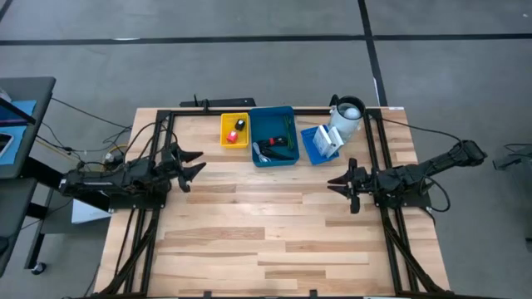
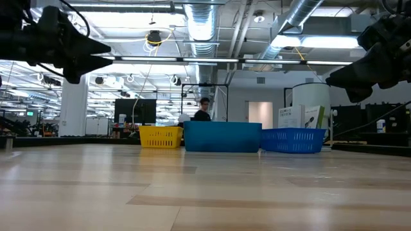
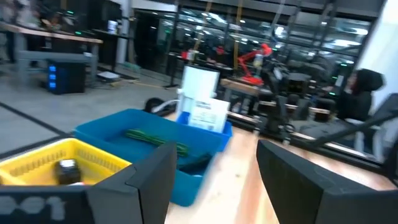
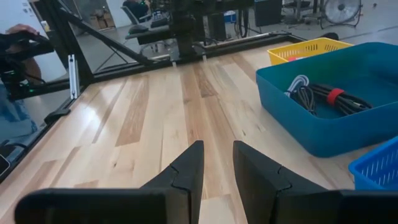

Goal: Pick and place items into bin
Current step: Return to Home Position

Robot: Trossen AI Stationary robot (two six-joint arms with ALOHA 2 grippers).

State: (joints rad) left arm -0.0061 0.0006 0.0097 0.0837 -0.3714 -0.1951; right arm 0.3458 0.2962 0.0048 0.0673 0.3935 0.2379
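Cables (image 4: pixel 323 94) lie bundled in blue bin (image 1: pixel 253 137) at surface's far edge; sorting looks complete. Left end effector (image 1: pixel 199 163), right end effector (image 1: pixel 334 184) hover empty near side edges, fingers apart.

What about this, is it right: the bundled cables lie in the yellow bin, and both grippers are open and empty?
Not quite. The cables lie in the solid blue bin, not the yellow bin, as the right wrist view shows. The rest holds: the left gripper and right gripper are both open and empty.
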